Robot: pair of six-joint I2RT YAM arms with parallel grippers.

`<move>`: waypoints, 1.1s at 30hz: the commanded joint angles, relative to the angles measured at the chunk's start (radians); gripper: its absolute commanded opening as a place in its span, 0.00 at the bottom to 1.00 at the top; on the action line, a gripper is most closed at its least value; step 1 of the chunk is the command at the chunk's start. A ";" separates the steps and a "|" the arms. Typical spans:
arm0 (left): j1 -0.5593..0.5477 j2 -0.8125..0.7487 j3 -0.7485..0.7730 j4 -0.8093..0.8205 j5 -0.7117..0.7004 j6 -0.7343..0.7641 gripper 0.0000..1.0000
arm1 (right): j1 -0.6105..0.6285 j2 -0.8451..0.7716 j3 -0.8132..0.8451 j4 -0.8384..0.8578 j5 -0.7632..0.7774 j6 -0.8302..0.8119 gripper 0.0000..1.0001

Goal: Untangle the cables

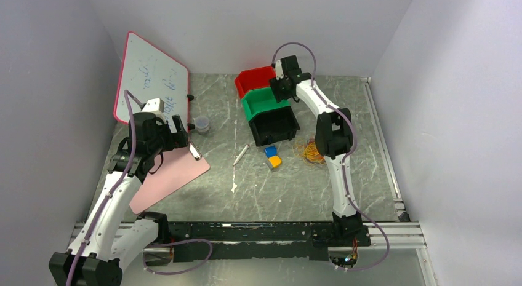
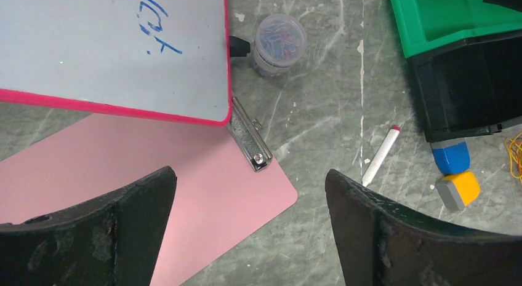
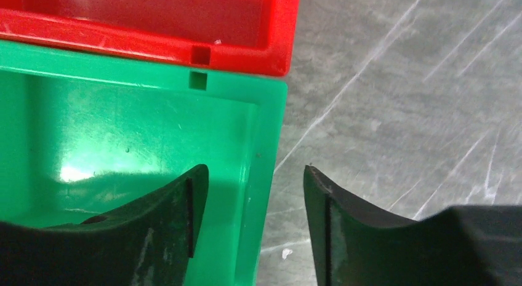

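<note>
The cables [image 1: 311, 152] lie as a small yellow-orange and red-orange tangle of thin loops on the table, right of the black bin and partly behind my right arm's elbow. In the left wrist view only a few strands of the cables [image 2: 514, 157] show at the right edge. My right gripper [image 1: 284, 89] hovers far from them, over the back bins. It is open [image 3: 253, 170], its jaws straddling the green bin's [image 3: 123, 138] right wall with nothing held. My left gripper [image 1: 178, 135] stands wide open [image 2: 249, 174] and empty above the pink clipboard's corner.
A red bin [image 1: 254, 80], green bin [image 1: 265, 101] and black bin [image 1: 275, 126] stand in a row at the back centre. A blue block [image 1: 271, 151], a yellow block [image 1: 274, 161] and a white marker [image 1: 240, 155] lie mid-table. Whiteboard [image 1: 151, 77], pink clipboard [image 1: 169, 175] and a clip jar [image 1: 201, 125] occupy the left.
</note>
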 commanded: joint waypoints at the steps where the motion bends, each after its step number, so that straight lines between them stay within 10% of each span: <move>1: -0.009 -0.006 0.001 0.003 0.019 0.002 0.95 | 0.000 -0.012 0.024 0.039 0.012 0.006 0.64; 15: -0.011 -0.001 0.003 -0.004 0.011 0.003 0.95 | 0.043 -0.388 -0.402 0.257 0.399 0.826 0.79; 21: -0.012 0.003 0.003 -0.004 0.007 0.002 0.95 | 0.119 -0.402 -0.405 -0.029 0.561 1.367 0.85; 33: -0.012 0.008 0.004 -0.005 0.006 0.002 0.95 | 0.198 -0.269 -0.303 -0.199 0.570 1.652 0.85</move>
